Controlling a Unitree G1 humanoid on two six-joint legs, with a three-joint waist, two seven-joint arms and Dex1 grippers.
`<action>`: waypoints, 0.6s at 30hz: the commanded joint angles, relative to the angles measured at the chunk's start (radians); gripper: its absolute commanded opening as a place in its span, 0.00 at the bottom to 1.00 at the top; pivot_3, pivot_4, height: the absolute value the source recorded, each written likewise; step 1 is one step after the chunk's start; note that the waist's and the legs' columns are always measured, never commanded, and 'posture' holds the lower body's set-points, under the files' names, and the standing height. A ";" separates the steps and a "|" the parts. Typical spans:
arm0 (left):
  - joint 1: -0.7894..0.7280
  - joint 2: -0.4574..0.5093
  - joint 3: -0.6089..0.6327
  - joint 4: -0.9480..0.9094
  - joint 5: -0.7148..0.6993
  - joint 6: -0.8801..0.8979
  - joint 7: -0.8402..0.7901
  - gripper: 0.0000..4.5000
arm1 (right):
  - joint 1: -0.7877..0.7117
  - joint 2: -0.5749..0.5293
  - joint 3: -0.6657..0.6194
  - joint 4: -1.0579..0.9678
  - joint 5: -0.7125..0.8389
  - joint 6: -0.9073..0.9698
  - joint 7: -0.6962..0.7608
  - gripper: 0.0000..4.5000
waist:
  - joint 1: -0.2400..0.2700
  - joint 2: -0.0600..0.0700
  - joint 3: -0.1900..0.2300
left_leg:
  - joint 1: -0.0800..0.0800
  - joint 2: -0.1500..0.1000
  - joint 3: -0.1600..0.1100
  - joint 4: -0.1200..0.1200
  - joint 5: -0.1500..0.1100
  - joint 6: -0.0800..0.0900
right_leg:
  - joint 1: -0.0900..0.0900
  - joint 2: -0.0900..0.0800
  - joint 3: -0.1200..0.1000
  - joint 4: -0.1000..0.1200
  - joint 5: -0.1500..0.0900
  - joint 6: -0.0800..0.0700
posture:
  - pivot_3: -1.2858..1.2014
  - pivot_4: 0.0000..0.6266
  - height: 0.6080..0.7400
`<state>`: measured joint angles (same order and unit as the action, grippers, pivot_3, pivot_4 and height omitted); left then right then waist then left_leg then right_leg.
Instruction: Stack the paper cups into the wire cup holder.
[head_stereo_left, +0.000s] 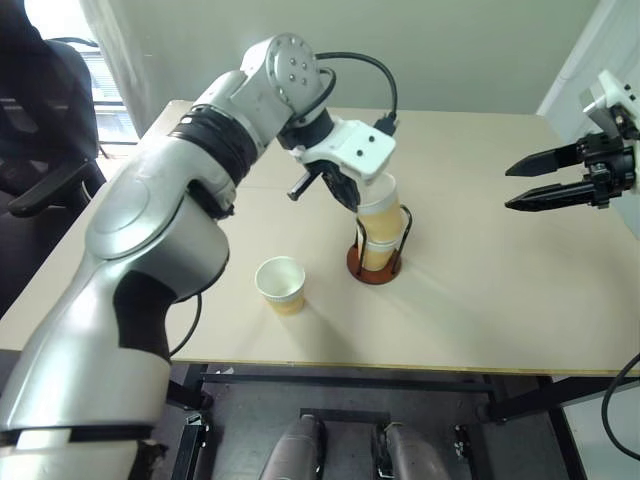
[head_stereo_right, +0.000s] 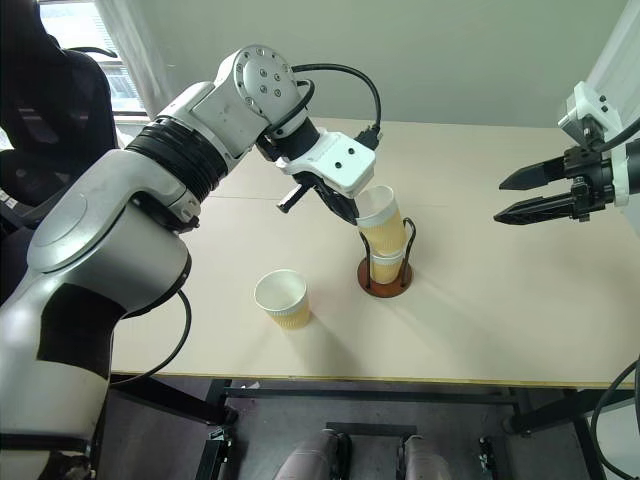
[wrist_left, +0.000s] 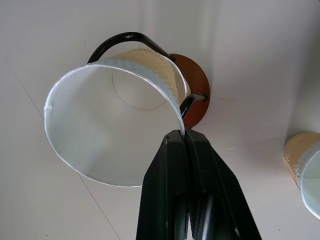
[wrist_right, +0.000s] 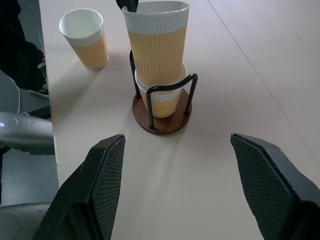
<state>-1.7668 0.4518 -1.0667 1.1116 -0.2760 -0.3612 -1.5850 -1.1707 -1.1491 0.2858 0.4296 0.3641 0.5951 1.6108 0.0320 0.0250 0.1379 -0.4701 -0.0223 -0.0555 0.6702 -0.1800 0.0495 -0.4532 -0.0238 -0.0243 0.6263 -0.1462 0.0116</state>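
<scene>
The wire cup holder (head_stereo_left: 374, 273) stands mid-table on its reddish-brown base, with one paper cup (wrist_right: 162, 102) seated between its black loops. A second paper cup (head_stereo_left: 380, 207) sits tilted in the mouth of that cup. My left gripper (head_stereo_left: 350, 195) is shut on the second cup's rim, and its fingers (wrist_left: 182, 150) pinch the white wall from above. A third paper cup (head_stereo_left: 281, 284) stands upright and loose on the table, left of the holder and nearer the front. My right gripper (head_stereo_left: 520, 185) hovers open to the right of the holder, well apart from it and holding nothing.
The pale table (head_stereo_left: 480, 300) has its front edge close below the loose cup. A black chair (head_stereo_left: 40, 120) stands off the table's left side. A white panel (head_stereo_left: 590, 60) rises at the far right behind my right gripper.
</scene>
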 joint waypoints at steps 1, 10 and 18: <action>-0.023 0.004 0.008 0.011 0.019 -0.025 -0.029 0.01 | -0.011 -0.020 -0.051 -0.017 -0.006 -0.007 0.004 0.76 | 0.000 0.000 0.000 | 0.000 0.000 0.000 0.000 0.000 0.000 | 0.000 0.000 0.000 0.000 0.000 0.000 | 0.52 0.24 1.00; -0.045 -0.005 0.037 0.060 0.086 -0.060 -0.029 0.01 | -0.010 -0.013 -0.051 -0.002 -0.032 -0.027 0.004 0.76 | 0.000 0.000 0.000 | 0.000 0.000 0.000 0.000 0.000 0.001 | 0.000 -0.001 0.000 0.000 0.000 0.000 | 0.52 0.24 1.00; -0.057 -0.043 0.129 0.125 0.206 -0.096 -0.029 0.09 | -0.006 -0.012 -0.054 0.002 -0.050 -0.038 0.004 0.76 | 0.000 0.000 0.000 | 0.000 0.000 0.000 0.000 -0.001 0.001 | 0.000 -0.001 0.001 -0.001 -0.001 0.000 | 0.52 0.24 1.00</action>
<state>-1.7864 0.4096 -0.9783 1.2272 -0.0937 -0.4412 -1.5850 -1.1693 -1.1485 0.2796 0.4420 0.3161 0.5682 1.6108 0.0325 0.0250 0.1379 -0.4702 -0.0225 -0.0547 0.6702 -0.1809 0.0506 -0.4531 -0.0248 -0.0239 0.6257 -0.1473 0.0114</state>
